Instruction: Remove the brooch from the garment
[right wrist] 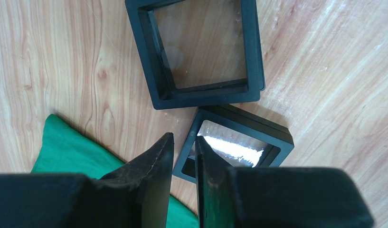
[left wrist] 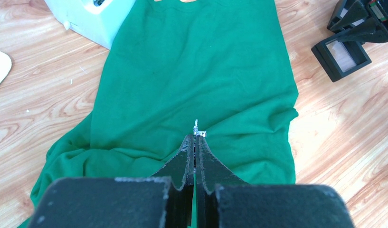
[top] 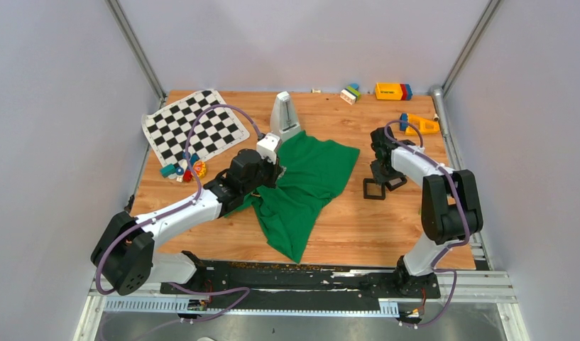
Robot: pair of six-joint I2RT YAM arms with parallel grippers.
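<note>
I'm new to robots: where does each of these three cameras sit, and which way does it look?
Top: fixed above and behind, looking down on the table; left arm and right arm show whole.
Left wrist: on the left arm, looking along its shut left gripper onto the green shirt.
Right wrist: on the right arm, looking down past the right gripper at two black frames.
Shared: both wrist views show the shirt and a black frame.

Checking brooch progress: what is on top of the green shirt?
The left pincer, shut, is over the green shirt, with a tiny silvery piece at its tips. Nothing red-orange shows on the cloth; the fabric beneath the pincer is hidden.
</note>
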